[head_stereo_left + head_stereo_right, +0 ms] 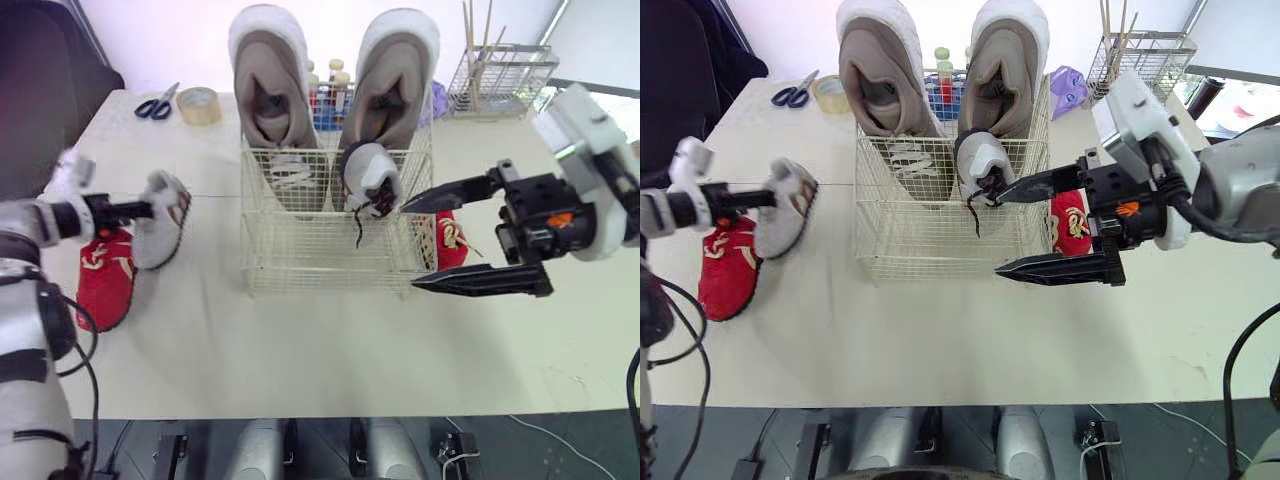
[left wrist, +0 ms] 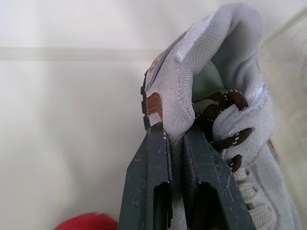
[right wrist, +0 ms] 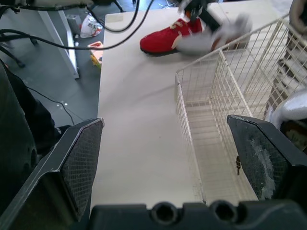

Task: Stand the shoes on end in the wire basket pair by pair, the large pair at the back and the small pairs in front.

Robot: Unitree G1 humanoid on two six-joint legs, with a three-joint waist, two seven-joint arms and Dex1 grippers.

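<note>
Our left tool (image 1: 148,209) pinches the rim of a small grey shoe (image 1: 165,225). It holds the shoe at 9 o'clock from the wire basket (image 1: 300,270), right by a red shoe (image 1: 105,280) on the worktop (image 1: 300,350). Our right tool (image 1: 410,246) is wide and holds nothing, at 3 o'clock by the basket. The big shoes (image 1: 270,90) stand on end at the basket's 12 o'clock side. The other grey shoe (image 1: 372,178) stands in front of them. A second red shoe (image 1: 450,240) is just outside, at 3 o'clock.
</note>
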